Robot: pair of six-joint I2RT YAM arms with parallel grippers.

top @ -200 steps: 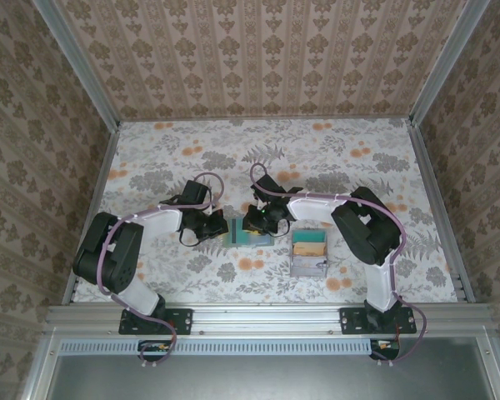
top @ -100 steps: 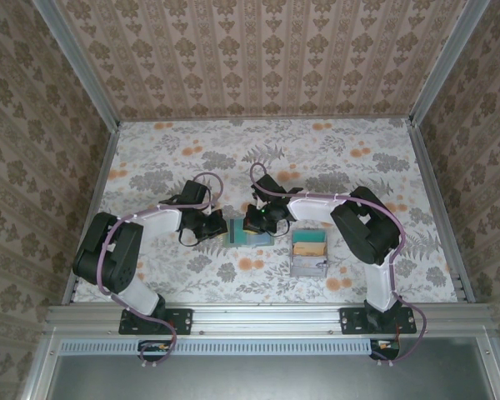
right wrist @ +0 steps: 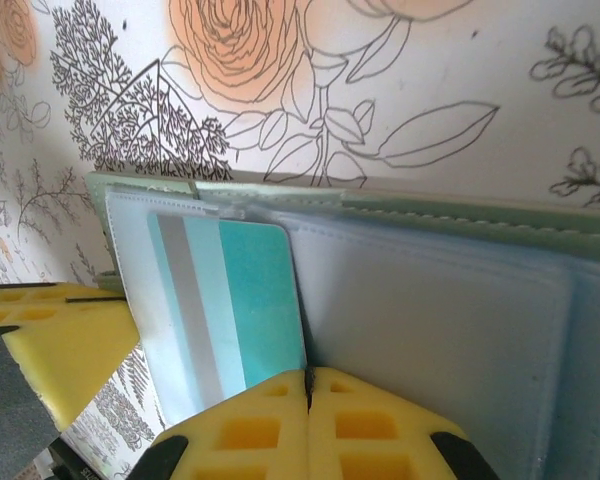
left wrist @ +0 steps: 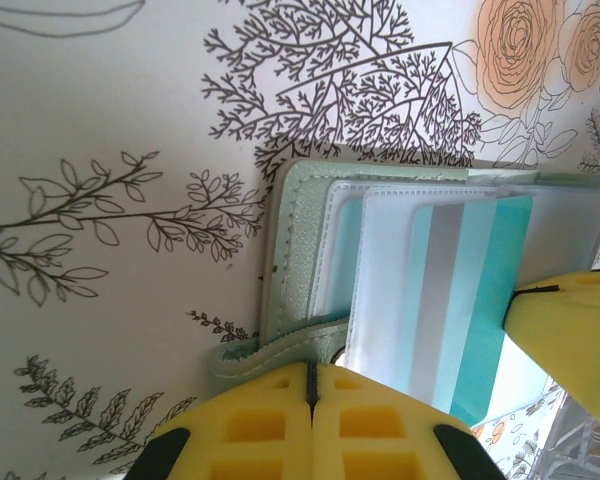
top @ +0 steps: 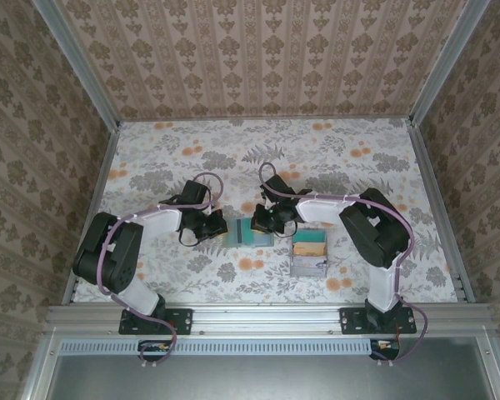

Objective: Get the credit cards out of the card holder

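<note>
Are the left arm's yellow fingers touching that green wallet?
Touching. Left wrist view: the shut left gripper pinches the card holder's green edge flap between its yellow pads.

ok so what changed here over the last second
The right gripper closed its fingers on the edge of the teal card, and the right arm shifted a little to the right in the top view. The left gripper stayed shut on the card holder, which roughly kept its place, as did the grey tray.
</note>
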